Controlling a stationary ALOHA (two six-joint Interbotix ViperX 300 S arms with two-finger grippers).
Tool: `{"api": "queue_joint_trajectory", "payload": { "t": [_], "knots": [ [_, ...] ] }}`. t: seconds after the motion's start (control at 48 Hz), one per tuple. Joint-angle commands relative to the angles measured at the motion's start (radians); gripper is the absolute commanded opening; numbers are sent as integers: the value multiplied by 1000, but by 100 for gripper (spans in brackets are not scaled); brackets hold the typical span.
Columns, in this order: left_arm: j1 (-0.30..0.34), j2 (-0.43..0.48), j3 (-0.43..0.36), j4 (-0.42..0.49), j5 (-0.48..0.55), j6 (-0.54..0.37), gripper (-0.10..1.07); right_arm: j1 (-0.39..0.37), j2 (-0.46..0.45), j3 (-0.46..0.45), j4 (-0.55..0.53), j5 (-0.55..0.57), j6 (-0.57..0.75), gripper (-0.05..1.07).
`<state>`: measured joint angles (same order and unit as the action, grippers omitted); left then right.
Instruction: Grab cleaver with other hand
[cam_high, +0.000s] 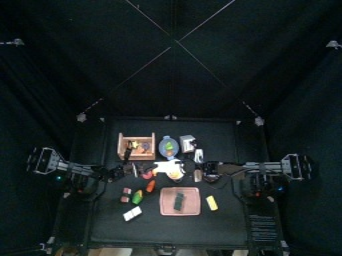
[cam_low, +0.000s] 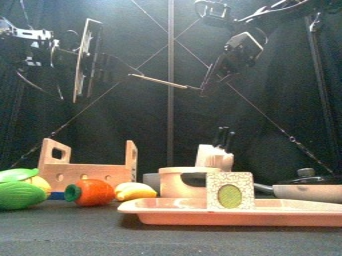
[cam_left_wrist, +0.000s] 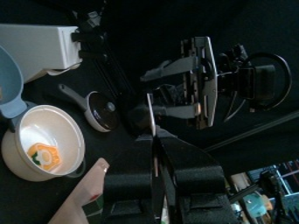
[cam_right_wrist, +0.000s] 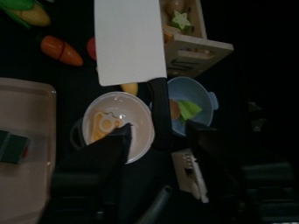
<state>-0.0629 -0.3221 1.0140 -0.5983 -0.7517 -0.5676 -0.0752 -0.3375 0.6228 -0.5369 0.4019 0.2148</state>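
- The cleaver is held in the air between the 2 grippers, high above the table.
- The left gripper has its fingers pressed close on the cleaver, which runs edge-on as a thin line straight out from between them.
- The right gripper has its fingers spread wide. The white blade lies face-up just beyond their tips, in line with the gap.
- Whether the right fingers touch the handle cannot be told; that end is dark against the gripper.
- In the front view the cleaver is a thin bar spanning from the left fingertips to the right ones.
- The 2 grippers face each other, tips pointing at one another along the cleaver.
- Far below the right fingertips sit a white bowl and a blue bowl, touching each other.
- Beyond the bowls, under the blade, stands a wooden rack.
- A pink tray lies just beside the white bowl.
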Motion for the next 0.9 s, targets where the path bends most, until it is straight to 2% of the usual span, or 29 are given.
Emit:
{"api": "queue_joint_trajectory", "payload": {
  "t": [0.0,0.333,0.604,0.75,0.875],
  "knots": [
    [3,-2,-9,18,-8,2,37,0,-55,2,23,-51,-3,105],
    [5,0,-5,28,-11,3,37,-2,-169,106,137,-216,-2,104],
    [15,0,3,63,-11,11,37,-21,-219,186,403,-348,-3,104],
    [21,0,8,149,-11,12,37,-23,-241,221,534,-376,-3,104],
    [37,3,11,276,-11,23,37,-15,-245,245,592,-400,-6,104]
  ]
}}
